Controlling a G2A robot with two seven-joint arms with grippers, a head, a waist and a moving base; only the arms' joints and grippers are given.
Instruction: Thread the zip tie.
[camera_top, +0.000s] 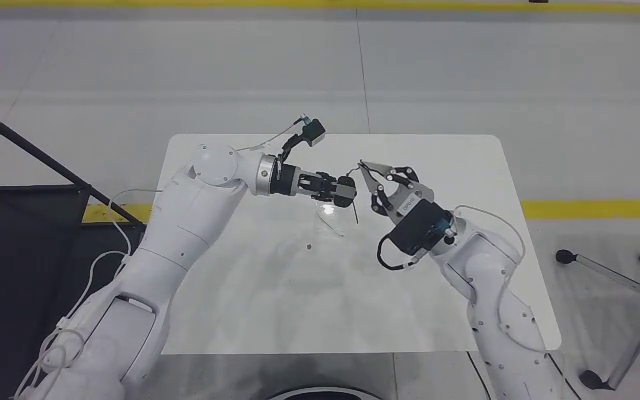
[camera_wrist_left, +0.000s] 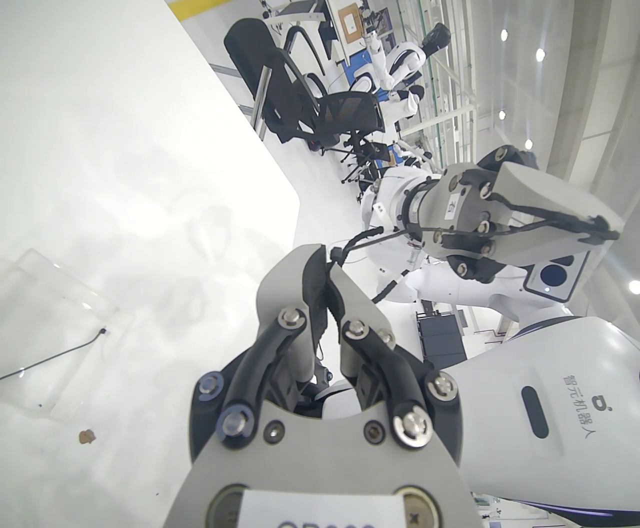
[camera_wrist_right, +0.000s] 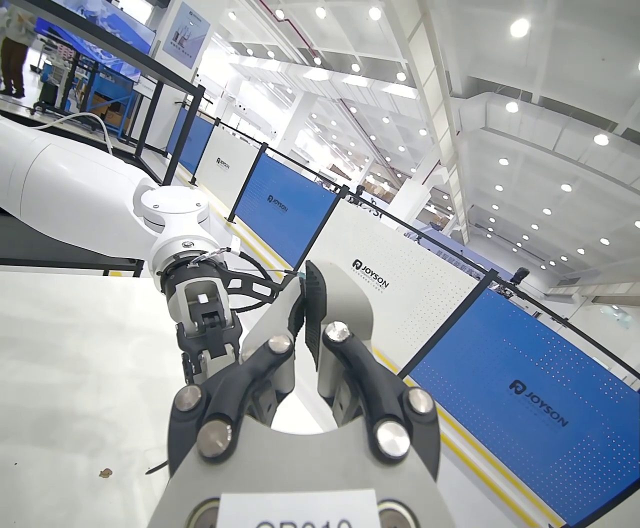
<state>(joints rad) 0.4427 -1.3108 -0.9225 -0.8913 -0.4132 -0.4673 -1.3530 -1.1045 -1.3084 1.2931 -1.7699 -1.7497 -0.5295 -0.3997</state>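
White bench (camera_top: 250, 300) spreads wide in the top view. The two claws meet above its middle, nearer the far edge than the near one. The left claw (camera_top: 350, 190) is pinched tight, and the zip tie (camera_top: 354, 205) shows as a thin black strand at its tip, held off the surface. The right claw (camera_top: 363, 164) narrows to a closed point just beside it. A clear sheet (camera_top: 326, 210) lies on the bench under the meeting point. Bare surface runs well out to the near, left and right edges.

From the left wrist, the left claw's pads (camera_wrist_left: 312, 280) press together on a small black piece of the zip tie (camera_wrist_left: 336, 255) at their very tip. The bench's rounded corner lies beyond, with open floor and chairs past it. On the clear sheet (camera_wrist_left: 45, 300) lies a spare tie (camera_wrist_left: 55, 352), and a brown crumb (camera_wrist_left: 87, 436) sits apart from both.

From the right wrist, the right claw's pads (camera_wrist_right: 312, 295) are closed flat together. A thin strand meets their tip, but I cannot tell how much of it they grip. The left claw (camera_wrist_right: 202, 357) hangs near, above open bench.
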